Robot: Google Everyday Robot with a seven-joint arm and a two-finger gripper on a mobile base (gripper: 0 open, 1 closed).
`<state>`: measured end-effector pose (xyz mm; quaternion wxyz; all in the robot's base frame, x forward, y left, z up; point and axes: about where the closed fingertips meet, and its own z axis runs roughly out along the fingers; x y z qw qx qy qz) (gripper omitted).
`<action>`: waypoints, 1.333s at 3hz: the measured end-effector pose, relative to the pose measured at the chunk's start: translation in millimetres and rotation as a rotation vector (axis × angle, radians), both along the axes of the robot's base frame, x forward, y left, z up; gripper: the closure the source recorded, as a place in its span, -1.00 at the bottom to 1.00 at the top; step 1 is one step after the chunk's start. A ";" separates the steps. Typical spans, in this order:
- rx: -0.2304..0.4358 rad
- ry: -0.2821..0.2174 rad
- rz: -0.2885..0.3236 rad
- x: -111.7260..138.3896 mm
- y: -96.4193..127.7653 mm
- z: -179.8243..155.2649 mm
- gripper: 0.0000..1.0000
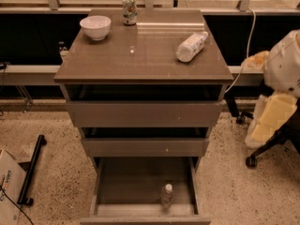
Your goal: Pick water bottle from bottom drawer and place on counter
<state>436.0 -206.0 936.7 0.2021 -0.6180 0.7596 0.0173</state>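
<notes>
The water bottle [166,195], small and clear with a white cap, stands upright near the front of the bottom drawer [126,184], right of its middle. The bottom drawer is pulled out wide open below the two drawers above it. The counter [140,60] is the glossy brown top of the cabinet. White and cream parts of my arm [281,83] show at the right edge, level with the upper drawers. My gripper is in view.
On the counter stand a white bowl [95,27] at the back left, a printed can [129,9] at the back middle, and a larger white bottle [191,46] lying on its side at the right. A chair base [260,153] is on the floor right; a cardboard box [7,191] and black bar [32,170] left.
</notes>
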 end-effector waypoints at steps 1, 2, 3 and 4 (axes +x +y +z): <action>0.085 0.021 -0.014 -2.6 -1.7 -32.3 -1.00; 0.220 0.128 -0.094 -4.6 -11.8 -89.2 -1.00; 0.246 0.152 -0.095 -2.5 -9.7 -99.7 -1.00; 0.275 0.157 -0.115 0.2 -3.0 -115.3 -1.00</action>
